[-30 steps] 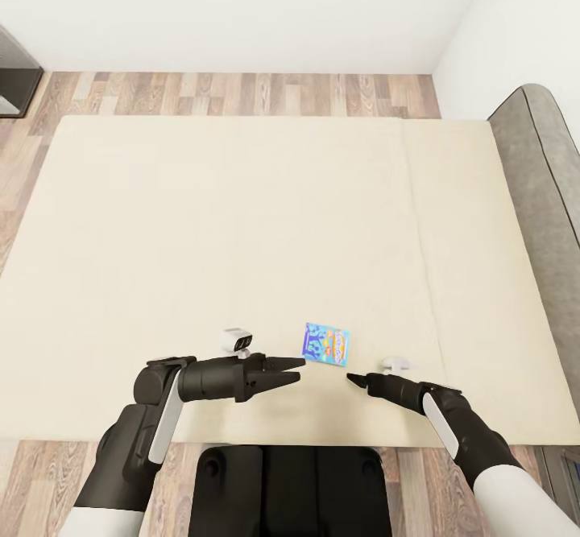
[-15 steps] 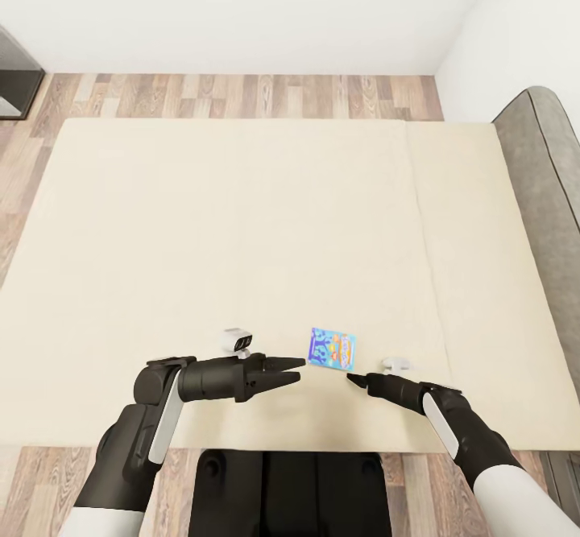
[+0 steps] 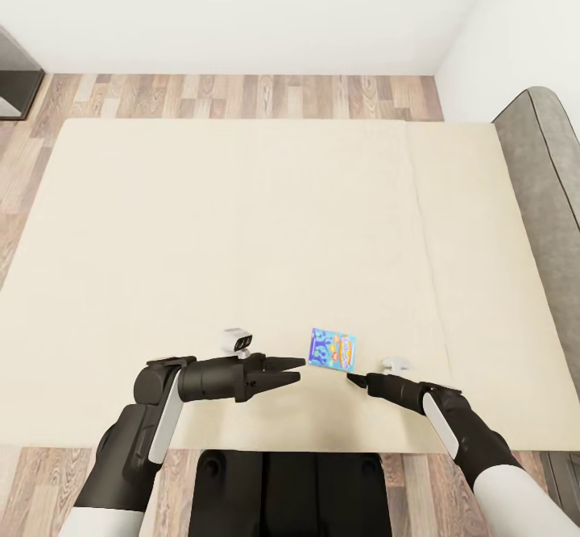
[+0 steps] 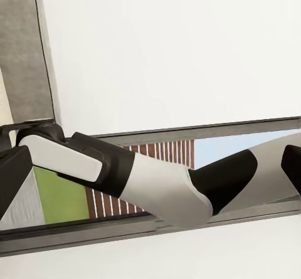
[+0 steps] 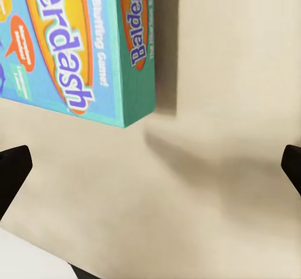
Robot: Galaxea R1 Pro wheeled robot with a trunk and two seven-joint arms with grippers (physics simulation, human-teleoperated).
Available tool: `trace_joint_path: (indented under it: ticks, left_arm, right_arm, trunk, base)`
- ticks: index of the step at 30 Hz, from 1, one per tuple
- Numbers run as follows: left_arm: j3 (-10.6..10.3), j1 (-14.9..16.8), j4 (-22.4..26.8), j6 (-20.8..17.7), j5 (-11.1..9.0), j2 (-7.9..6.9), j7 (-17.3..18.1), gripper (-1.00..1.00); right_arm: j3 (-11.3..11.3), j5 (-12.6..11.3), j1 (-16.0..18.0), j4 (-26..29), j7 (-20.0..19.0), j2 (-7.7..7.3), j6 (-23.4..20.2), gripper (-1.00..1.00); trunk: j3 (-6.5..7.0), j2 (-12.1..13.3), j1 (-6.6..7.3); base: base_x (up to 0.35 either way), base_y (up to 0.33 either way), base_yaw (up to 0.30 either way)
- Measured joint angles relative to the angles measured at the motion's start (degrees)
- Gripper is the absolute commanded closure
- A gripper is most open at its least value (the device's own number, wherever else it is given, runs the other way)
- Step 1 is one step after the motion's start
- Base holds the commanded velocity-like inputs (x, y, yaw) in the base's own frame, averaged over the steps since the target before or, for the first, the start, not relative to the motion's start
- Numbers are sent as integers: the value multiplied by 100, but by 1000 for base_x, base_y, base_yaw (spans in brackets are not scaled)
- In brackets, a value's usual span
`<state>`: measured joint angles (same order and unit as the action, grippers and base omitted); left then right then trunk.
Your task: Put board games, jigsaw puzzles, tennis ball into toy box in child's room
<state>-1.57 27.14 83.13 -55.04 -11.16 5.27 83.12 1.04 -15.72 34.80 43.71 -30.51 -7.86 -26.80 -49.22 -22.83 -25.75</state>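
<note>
Blue board game (image 3: 332, 349): flat on cream bed (image 3: 242, 223), lower centre of frame, between left gripper (image 3: 295, 368), fingers widely parted, and right gripper (image 3: 353, 378), jaws spread wide.

You've got the board game (image 3: 333, 349) lying flat on the bed (image 3: 201, 239), near edge, between left gripper (image 3: 296, 369) and right gripper (image 3: 352, 377), probably untouched by either.
</note>
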Motion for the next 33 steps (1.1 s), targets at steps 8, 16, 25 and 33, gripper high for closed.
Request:
trace_joint_path:
  ticks: [8, 16, 25, 33]
  left_arm:
    - [0, -1, 1, -2, 1, 0, 3, -100]
    - [0, -1, 0, 1, -1, 0, 7, -100]
    - [0, -1, 0, -1, 0, 0, 9, -100]
    - [0, -1, 0, 1, 0, 0, 9, -100]
  right_arm:
    - [0, 0, 0, -1, -1, 0, 7, -100]
    - [0, 0, 0, 0, 0, 0, 5, -100]
    - [0, 0, 0, 0, 0, 0, 3, -100]
    - [0, 0, 0, 0, 0, 0, 7, -100]
  trunk:
    - [25, 0, 0]
    - [91, 0, 0]
    - [113, 0, 0]
    - [115, 0, 0]
  base:
    - [0, 64, 0]
    - [0, 17, 0]
    - [0, 1, 0]
    - [0, 0, 0]
